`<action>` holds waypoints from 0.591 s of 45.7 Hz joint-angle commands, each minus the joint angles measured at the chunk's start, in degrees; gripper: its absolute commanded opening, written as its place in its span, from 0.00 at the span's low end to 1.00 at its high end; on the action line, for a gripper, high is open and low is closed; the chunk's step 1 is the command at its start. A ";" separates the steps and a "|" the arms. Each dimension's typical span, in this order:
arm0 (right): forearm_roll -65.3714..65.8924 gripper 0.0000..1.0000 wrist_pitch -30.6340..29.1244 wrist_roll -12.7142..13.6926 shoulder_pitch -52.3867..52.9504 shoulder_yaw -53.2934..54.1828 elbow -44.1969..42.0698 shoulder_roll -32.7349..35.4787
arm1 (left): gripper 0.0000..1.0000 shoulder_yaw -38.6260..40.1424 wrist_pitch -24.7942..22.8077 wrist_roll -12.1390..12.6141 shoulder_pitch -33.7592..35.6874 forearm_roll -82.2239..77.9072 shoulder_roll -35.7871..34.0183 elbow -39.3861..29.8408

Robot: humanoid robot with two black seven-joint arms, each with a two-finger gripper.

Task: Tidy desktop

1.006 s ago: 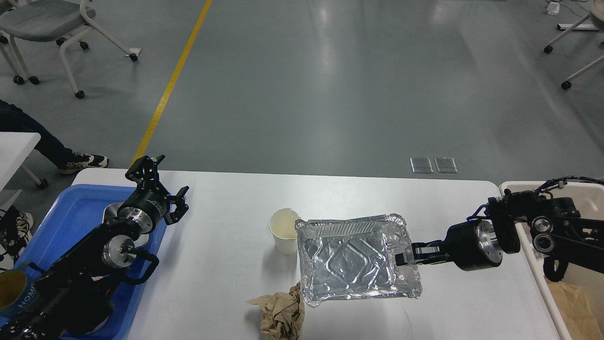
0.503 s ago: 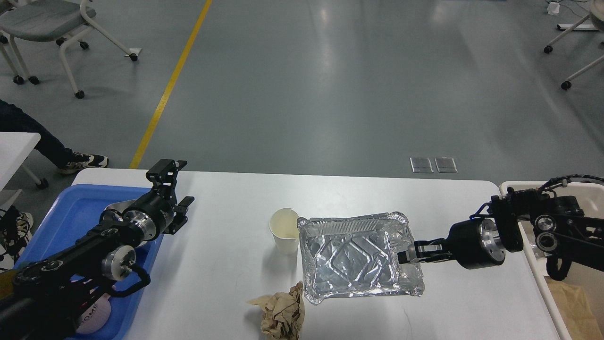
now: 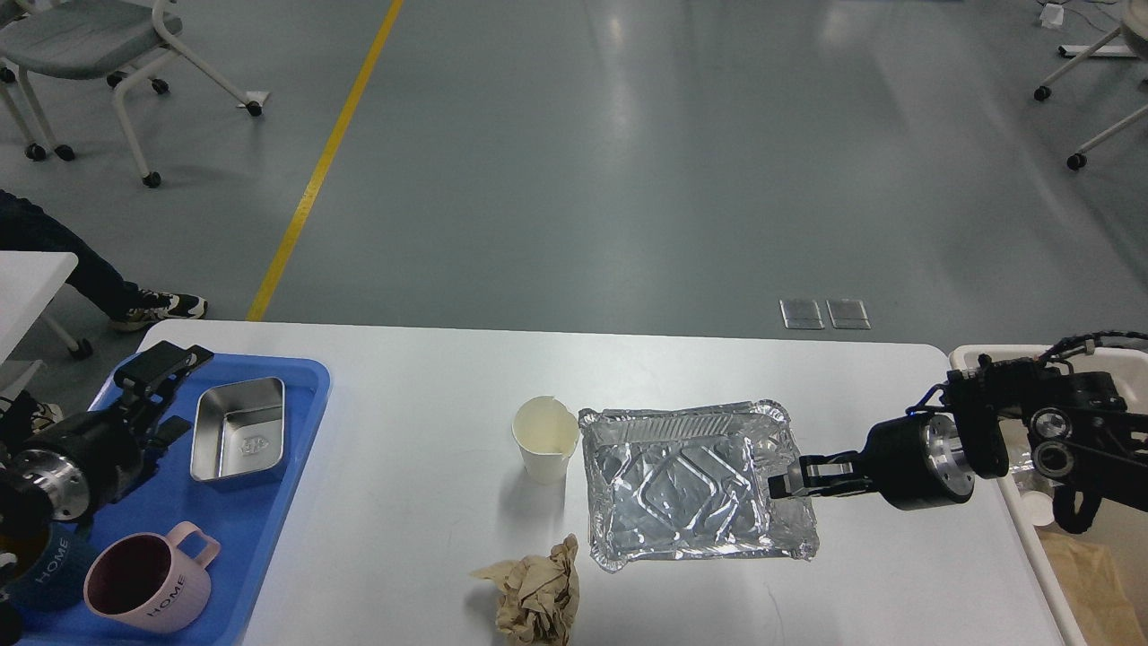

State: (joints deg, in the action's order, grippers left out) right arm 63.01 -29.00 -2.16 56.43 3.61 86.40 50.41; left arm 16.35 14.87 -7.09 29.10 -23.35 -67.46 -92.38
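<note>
The white desktop (image 3: pixel 430 395) fills the lower half of the head view. A crinkled foil tray (image 3: pixel 691 484) is held up above it; on the desktop lie a white paper cup (image 3: pixel 543 440) just left of the tray, and a crumpled brown paper ball (image 3: pixel 534 597) at the front. My right gripper (image 3: pixel 782 480) is shut on the foil tray's right rim, and the tray looks slightly tilted. My left gripper (image 3: pixel 161 366) hovers over the far left corner of the blue tray (image 3: pixel 305 422); its fingers are seen end-on.
The blue tray holds a steel rectangular dish (image 3: pixel 239 429), a pink mug (image 3: pixel 148 581) and a dark blue mug (image 3: pixel 49 574). A white bin (image 3: pixel 1040 547) with brown paper inside stands off the desktop's right edge. Chairs and a seated person's legs are beyond, on the floor.
My left arm has pulled back left over the blue tray, uncovering the steel dish and the mugs. The right gripper has carried the foil tray slightly right, away from the cup.
</note>
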 commanded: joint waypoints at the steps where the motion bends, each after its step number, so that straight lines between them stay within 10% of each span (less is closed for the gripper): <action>1: 0.01 0.00 -0.01 -0.03 -0.01 0.00 0.35 0.21 | 0.97 -0.18 -4.14 -0.20 -0.01 -3.98 -4.87 -2.19; 10: 0.01 0.00 -0.01 -0.03 -0.01 0.08 0.35 0.21 | 0.97 -0.18 -14.16 -0.38 0.35 -6.70 -11.37 -2.98; 27: 0.01 0.00 -0.01 -0.03 0.08 0.08 0.44 0.74 | 0.97 0.43 -15.05 -0.55 0.17 -14.70 -17.53 -3.77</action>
State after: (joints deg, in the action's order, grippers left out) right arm 63.02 -29.00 -2.20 56.51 3.68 86.76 50.65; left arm 16.55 -0.64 -7.51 29.33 -38.37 -84.15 -96.22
